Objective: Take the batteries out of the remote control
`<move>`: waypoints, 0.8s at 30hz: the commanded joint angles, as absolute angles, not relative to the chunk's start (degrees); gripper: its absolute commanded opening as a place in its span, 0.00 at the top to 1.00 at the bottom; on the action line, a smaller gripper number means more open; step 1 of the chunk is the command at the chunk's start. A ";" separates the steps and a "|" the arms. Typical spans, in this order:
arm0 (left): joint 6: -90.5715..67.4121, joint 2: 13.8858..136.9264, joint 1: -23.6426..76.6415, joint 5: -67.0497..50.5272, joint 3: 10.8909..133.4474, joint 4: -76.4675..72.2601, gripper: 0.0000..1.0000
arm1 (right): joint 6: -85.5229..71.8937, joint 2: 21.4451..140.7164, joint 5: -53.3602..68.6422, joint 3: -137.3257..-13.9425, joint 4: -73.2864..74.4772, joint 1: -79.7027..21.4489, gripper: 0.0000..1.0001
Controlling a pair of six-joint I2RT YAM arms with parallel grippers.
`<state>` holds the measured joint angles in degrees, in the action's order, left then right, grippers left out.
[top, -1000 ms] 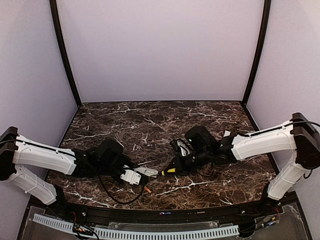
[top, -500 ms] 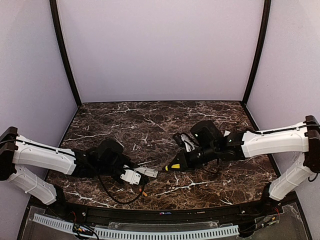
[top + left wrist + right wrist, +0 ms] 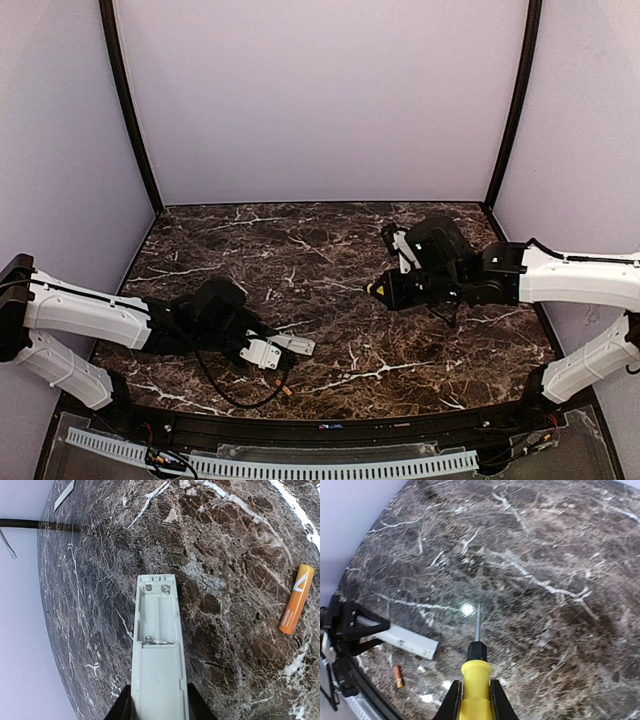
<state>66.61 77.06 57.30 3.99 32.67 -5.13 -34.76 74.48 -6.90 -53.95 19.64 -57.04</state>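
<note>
Though the remote control (image 3: 159,650) pinched in the left hand (image 3: 159,707) looks emptied, only one battery (image 3: 296,599) shows; the right hand (image 3: 475,702) pinches a screwdriver (image 3: 476,672).

Top view: even, diffuse light from overhead. The pale walls (image 3: 320,100) are rendered lilac. No hard shadows are cast; only soft dark patches are seen under the arms (image 3: 90,315) on the dark marble tabletop (image 3: 300,250).

Left wrist view: sharp focus is held on the remote control (image 3: 157,645) and the battery (image 3: 296,599), whose print is crisp. The tabletop edge is bowed by wide-angle distortion, and the wall beyond it is washed out.

Right wrist view: softer, with the marble veins slightly smeared. A bright round glare spot is noted just ahead of the screwdriver (image 3: 476,675) tip, and smaller glints are seen at lower left.
</note>
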 commanded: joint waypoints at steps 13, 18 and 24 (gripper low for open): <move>67.51 74.53 57.79 4.04 32.29 -0.35 1.00 | -19.97 88.41 -19.56 -60.59 9.08 -42.94 1.00; 67.98 73.70 57.91 4.00 31.77 -0.47 1.00 | -18.62 96.86 -17.96 -65.21 6.71 -39.00 1.00; 68.49 72.62 58.05 3.78 31.26 -0.77 1.00 | -16.90 105.06 -13.28 -70.83 5.92 -36.06 1.00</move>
